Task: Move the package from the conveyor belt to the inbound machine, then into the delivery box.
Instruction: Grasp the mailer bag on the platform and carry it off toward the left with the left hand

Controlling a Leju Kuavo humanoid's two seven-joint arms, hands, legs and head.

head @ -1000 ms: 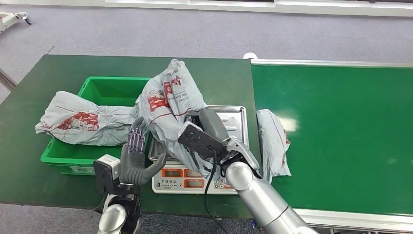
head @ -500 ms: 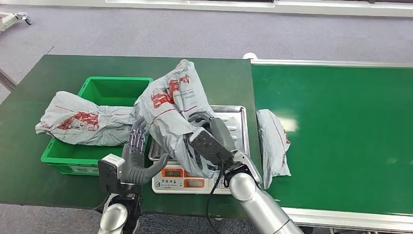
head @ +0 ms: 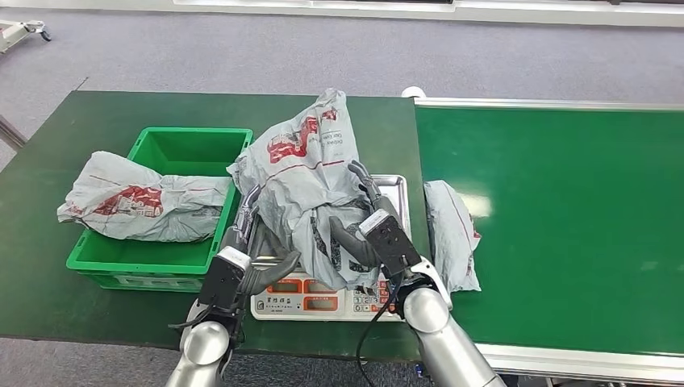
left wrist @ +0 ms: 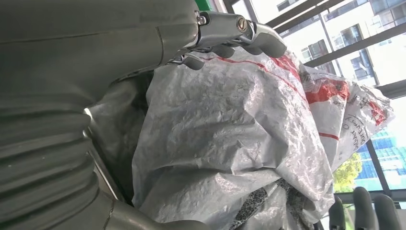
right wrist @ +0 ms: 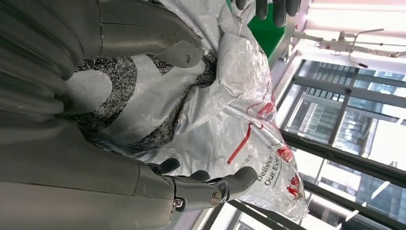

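Note:
A crumpled grey package (head: 302, 173) with red print stands upright over the metal tray (head: 394, 193) of the inbound machine, a scale with orange displays (head: 305, 300). My left hand (head: 248, 250) holds its left side, fingers up along the bag and thumb underneath. My right hand (head: 364, 230) grips its right side from the front. In the left wrist view my fingers (left wrist: 230, 26) lie over the package (left wrist: 230, 129). The right wrist view has the package (right wrist: 215, 105) between thumb and fingers (right wrist: 206, 187). The green delivery box (head: 187, 134) stands to the left.
A second grey package (head: 133, 205) lies across the green box's left rim and onto the dark green table (head: 64, 137). A third package (head: 452, 234) lies at the left edge of the green conveyor belt (head: 565, 210), right of the scale.
My left hand has moved right and taken hold of the package's left side. My right hand has shifted right onto the right side of the package, whose top has risen and swung right.

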